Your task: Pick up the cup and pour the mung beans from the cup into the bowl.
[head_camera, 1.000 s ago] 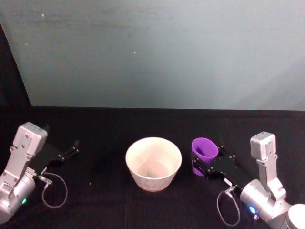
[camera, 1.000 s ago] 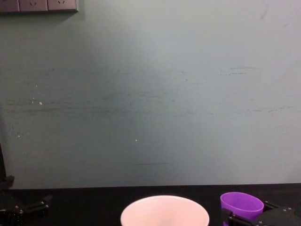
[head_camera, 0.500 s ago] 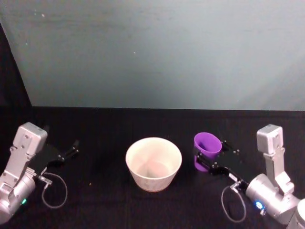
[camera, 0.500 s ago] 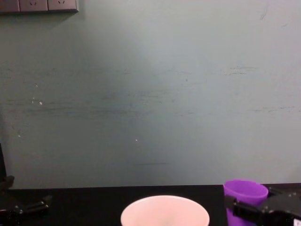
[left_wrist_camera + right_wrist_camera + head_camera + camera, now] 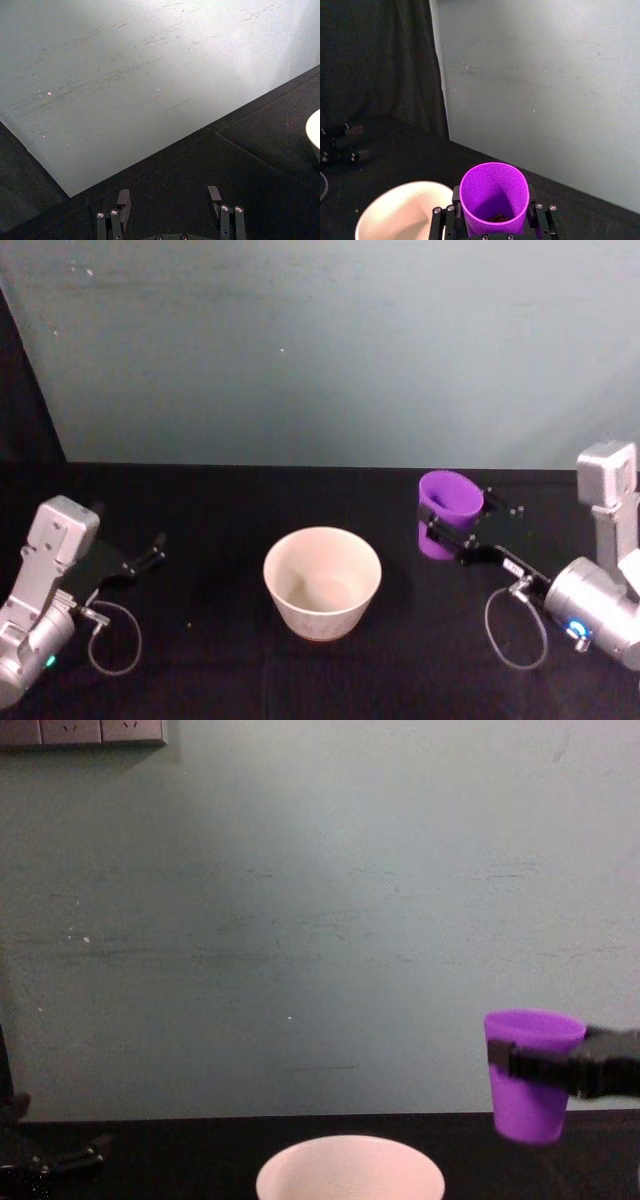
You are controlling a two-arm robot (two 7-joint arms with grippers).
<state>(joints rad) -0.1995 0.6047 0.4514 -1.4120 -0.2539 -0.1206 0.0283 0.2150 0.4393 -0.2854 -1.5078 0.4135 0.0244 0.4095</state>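
Contact is on the right side: the right tool (image 5: 456, 530) has its two fingers closed against opposite sides of the cup (image 5: 449, 498), gripping it around the middle of its wall. The cup is upright, mouth up, and held clear of the table (image 5: 220, 640); in the chest view its base (image 5: 528, 1128) hangs just below the line of the table's far edge. It sits off to the right of the bowl (image 5: 300, 615), not over it. The right wrist view looks down into the cup, where a small cluster of dark mung beans (image 5: 496, 217) lies at the bottom, too small to count.

The left tool (image 5: 169, 197) is low at the left of the table, well apart from the bowl, its fingers spread wide with nothing between them.

Count: one cup, one bowl, two tools.
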